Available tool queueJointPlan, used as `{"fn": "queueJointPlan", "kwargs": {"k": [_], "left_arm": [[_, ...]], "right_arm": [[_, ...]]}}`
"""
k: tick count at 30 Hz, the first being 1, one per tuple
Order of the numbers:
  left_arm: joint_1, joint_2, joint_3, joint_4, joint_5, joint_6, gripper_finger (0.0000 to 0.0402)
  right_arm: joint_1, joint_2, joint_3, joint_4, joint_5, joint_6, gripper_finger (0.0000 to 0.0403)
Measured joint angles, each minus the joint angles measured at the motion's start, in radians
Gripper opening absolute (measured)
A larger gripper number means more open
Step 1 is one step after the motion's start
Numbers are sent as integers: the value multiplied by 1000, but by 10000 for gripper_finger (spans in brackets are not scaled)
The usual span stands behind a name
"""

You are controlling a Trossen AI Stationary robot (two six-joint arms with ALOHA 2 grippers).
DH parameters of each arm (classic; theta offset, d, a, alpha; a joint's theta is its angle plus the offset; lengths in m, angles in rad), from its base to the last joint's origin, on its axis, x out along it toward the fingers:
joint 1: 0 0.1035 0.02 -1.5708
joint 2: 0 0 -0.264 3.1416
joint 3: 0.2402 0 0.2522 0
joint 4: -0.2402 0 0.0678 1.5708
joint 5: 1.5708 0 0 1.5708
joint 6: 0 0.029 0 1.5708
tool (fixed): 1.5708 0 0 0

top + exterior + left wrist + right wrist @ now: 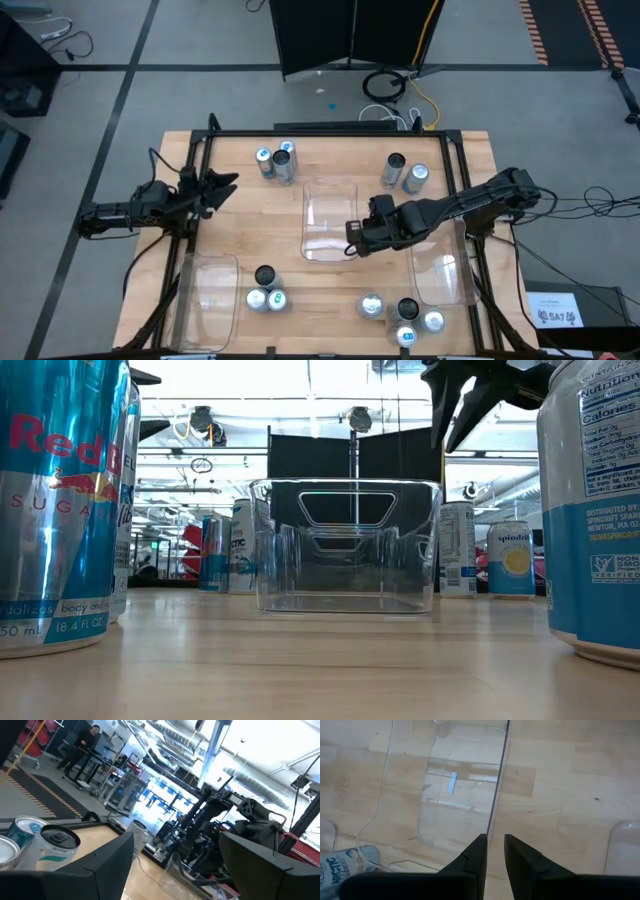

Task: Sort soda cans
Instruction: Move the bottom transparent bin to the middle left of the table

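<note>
At the middle of the pale wood-grain table [240,215] I have the right gripper [352,240] hanging over the near right corner of a clear, thin-walled rectangular tray [329,218]. In the right wrist view its two dark jaws sit almost together with the tray's right wall edge running up between them; I cannot tell whether they actually pinch that rim. The tray's plastic is glossy, with rounded corners and a moulded handle cut-out (seen best from the low camera).

The left gripper [222,185] waits at the table's left edge, jaws spread apart and holding nothing.

The soda cans, all smooth upright metal cylinders, stand in four loose clusters: three at the far left [276,160], two at the far right [405,173], three near left [265,291] including one dark-topped, and four near right [403,318]. None of them is inside a tray.

Two more clear trays lie at the near corners, one on the left [207,288] and one on the right [442,270], both just beside their can clusters.
</note>
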Motion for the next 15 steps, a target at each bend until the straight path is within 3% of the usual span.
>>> {"fn": "queueJointPlan", "kwargs": {"k": [4,9,13,15], "left_arm": [[0,0,0,-1,6,-1,304],[2,2,4,17,39,-171,304],[1,30,79,-4,63,-106,304],[1,65,167,-91,36,-71,304]], "right_arm": [[1,0,0,2,-1,-10,59],[6,0,0,2,-2,-60,59],[6,0,0,2,44,-141,59],[5,0,0,2,72,-191,59]]}}
